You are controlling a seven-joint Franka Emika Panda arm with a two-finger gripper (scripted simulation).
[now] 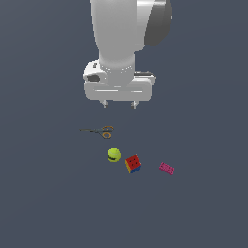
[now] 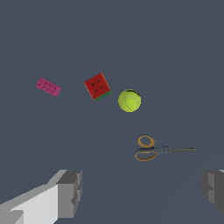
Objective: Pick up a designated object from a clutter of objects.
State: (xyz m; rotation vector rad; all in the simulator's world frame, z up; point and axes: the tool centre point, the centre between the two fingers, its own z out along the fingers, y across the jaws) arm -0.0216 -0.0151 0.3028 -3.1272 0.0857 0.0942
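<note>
Gripper [image 1: 118, 103] hangs released, well above the surface [image 1: 43, 203]; puzzle cube [image 1: 132, 163] untouched beside the ball [image 1: 114, 155]; approach, grasp, lift all remain.

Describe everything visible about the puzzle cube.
The puzzle cube is small, with a red top face marked by dark spots, plus blue and yellow-orange sides; the wrist view hints at a green edge. It rests on the grey floor, turned corner-on to the exterior view, between the yellow-green ball and pink brick; nothing visibly touches it.
</note>
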